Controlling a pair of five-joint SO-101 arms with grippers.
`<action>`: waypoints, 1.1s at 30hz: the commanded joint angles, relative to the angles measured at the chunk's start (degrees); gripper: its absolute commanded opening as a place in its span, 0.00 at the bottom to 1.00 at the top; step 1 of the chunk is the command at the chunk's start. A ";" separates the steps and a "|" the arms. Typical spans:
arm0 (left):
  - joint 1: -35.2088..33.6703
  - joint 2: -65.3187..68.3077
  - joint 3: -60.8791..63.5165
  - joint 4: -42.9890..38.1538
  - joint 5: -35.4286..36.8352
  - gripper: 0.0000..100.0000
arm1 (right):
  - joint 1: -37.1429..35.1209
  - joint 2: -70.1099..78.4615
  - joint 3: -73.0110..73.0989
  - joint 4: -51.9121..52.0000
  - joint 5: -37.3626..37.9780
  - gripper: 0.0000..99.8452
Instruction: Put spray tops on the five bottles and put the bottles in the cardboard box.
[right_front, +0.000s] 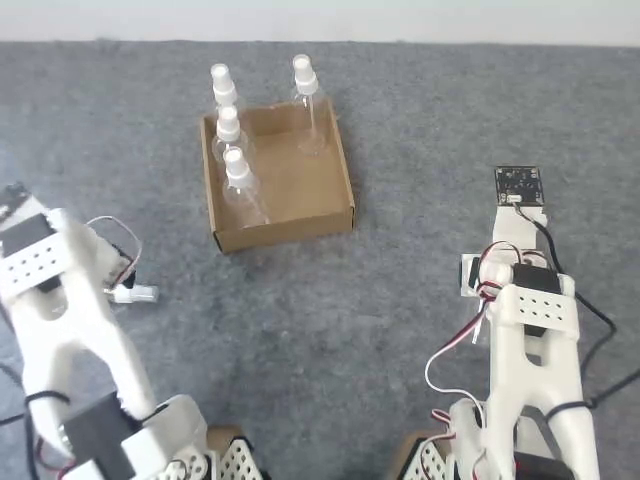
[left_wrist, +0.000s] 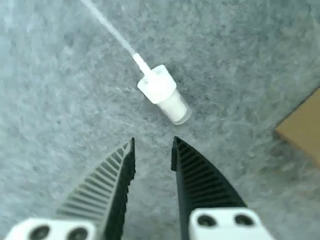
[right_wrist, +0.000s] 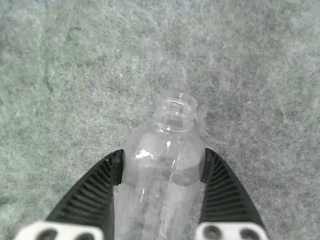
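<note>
Right claw (right_wrist: 162, 151) is gripping uncapped bottle (right_wrist: 164, 185). Left claw (left_wrist: 152, 142) is hovering slightly open, empty, near spray top (left_wrist: 162, 95) lying on tabletop (left_wrist: 60, 75). Four capped bottles (right_front: 237, 170) are standing in box (right_front: 285, 228).

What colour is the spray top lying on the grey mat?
The small plastic spray top is white, seen best in the left wrist view.

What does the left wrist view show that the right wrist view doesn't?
Left wrist view: a loose spray top lying on its side ahead of the open left gripper, plus a corner of the cardboard box. Right wrist view: a clear bottle without a top, held in the right gripper. Shared: the grey felt table cover.
</note>
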 joint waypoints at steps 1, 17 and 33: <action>-1.85 -0.70 -3.82 -0.44 -12.75 0.11 | -0.31 -1.71 0.09 -1.36 -0.53 0.06; -3.34 -0.26 -4.44 -8.09 -74.02 0.10 | -0.31 -1.71 0.09 -1.36 -0.53 0.06; -1.14 -0.18 -9.01 1.93 -101.63 0.07 | -1.98 -1.80 2.99 -5.85 -0.09 0.07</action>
